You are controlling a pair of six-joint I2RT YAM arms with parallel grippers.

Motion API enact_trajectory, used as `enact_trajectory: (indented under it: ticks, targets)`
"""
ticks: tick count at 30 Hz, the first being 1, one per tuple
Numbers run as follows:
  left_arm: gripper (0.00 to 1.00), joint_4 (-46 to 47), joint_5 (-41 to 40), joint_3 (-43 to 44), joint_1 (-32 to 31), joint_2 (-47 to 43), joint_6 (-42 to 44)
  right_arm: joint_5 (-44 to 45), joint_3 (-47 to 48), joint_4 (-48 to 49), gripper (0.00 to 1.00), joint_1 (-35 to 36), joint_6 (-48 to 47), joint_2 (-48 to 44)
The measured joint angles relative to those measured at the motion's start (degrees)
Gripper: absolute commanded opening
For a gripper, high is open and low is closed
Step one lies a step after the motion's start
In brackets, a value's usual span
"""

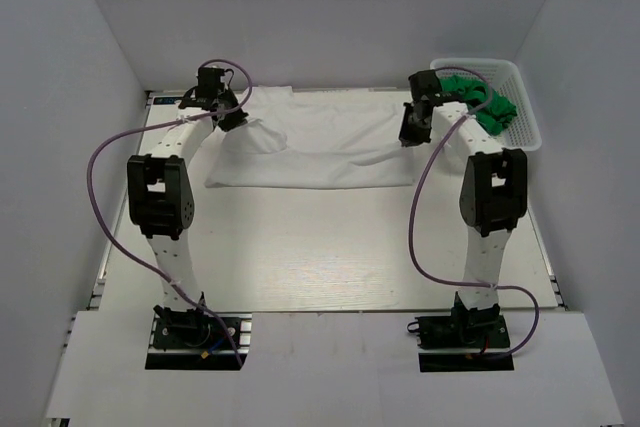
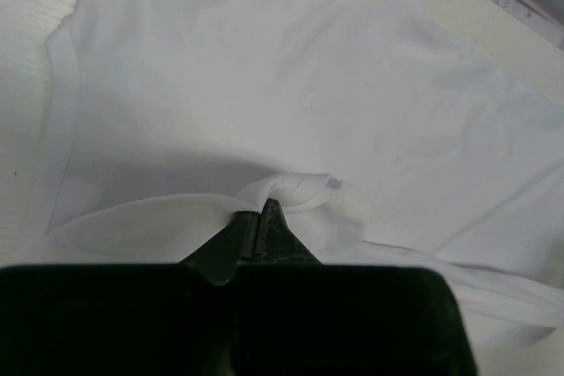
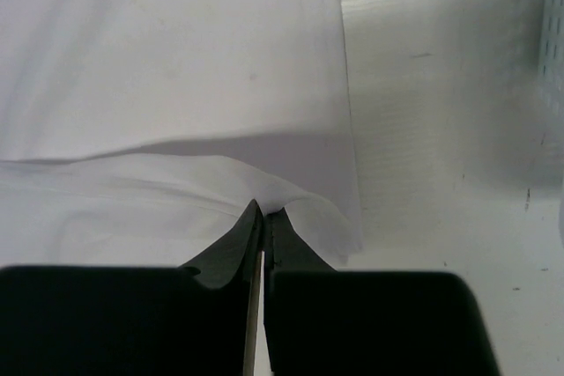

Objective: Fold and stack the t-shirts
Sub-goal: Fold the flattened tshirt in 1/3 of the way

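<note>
Left jaws clamped shut on a bunched fold of the plain white thin-cloth short-sleeved t-shirt (image 2: 291, 85), right jaws pinched shut on its doubled edge. Both are carrying cloth. The shirt lies spread across the white counter (image 1: 330, 247) toward twelve o'clock, and I hold it at its nine o'clock and three o'clock ends. It's light, limp stuff. I reckon it will sag between my two grips, drag on the surface and crease wherever it lands, so both sides should travel together and level. The best holds are hems and corners, where the layers are thicker; a thin pinch mid-panel would only stretch it. The bright green cloth t-shirts (image 1: 490, 107) sit heaped in the white plastic lattice basket (image 1: 490, 65) at two o'clock, not yet folded.
</note>
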Motion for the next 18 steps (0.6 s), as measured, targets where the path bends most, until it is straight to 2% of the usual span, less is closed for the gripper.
enact_trajectory:
  ticks: [1, 2, 3, 4, 5, 6, 7, 8, 10, 13, 16, 18]
  targets:
    - [0.06, -0.1, -0.4, 0.7, 0.1, 1.2, 0.1, 0.2, 0.7, 0.0, 0.1, -0.1, 0.0, 1.0]
    - [0.25, -0.2, -0.9, 1.6, 0.3, 2.5, 0.2, 0.4, 1.6, 0.0, 0.19, -0.2, 0.1, 2.0]
    - [0.4, -0.3, -1.3, 2.6, 0.3, 3.9, 0.6, 0.8, 2.5, 0.2, 0.25, -0.3, 0.0, 3.2]
    - [0.54, -0.7, -1.8, 4.0, 0.3, 5.7, 0.9, 1.0, 3.5, 0.3, 0.37, -0.4, -0.1, 4.7]
    - [0.72, -1.9, -2.6, 6.6, 0.3, 8.0, 0.8, 1.1, 4.6, 0.4, 0.44, -0.5, -0.1, 6.1]
    - [0.83, -2.9, -3.0, 9.3, 0.3, 10.2, 1.5, 1.1, 6.2, 0.1, 0.54, -0.5, -0.6, 7.6]
    - [0.92, -4.0, -3.6, 12.5, 0.4, 12.7, 1.7, 1.0, 7.9, -0.3, 0.69, -0.5, -0.8, 9.2]
    - [1.0, -5.7, -4.1, 16.2, 0.4, 15.2, 1.8, 0.8, 9.9, -0.4, 0.9, -0.5, -1.4, 10.7]
    - [1.0, -8.0, -4.6, 21.6, 0.4, 18.8, 2.0, 0.0, 12.0, -0.3, 0.9, -0.6, -2.1, 11.9]
    - [1.0, -10.2, -4.7, 23.1, 0.5, 19.4, 2.4, -2.1, 11.8, 0.7, 0.9, -0.6, -2.9, 10.9]
    - [1.0, -10.1, -4.3, 18.5, 0.6, 16.2, 2.6, -5.1, 8.0, 2.2, 0.9, -0.4, -3.1, 7.2]
    - [1.0, -8.7, -3.7, 11.5, 0.5, 11.5, 2.6, -7.7, 3.1, 4.7, 0.9, -0.1, -3.3, 3.3]
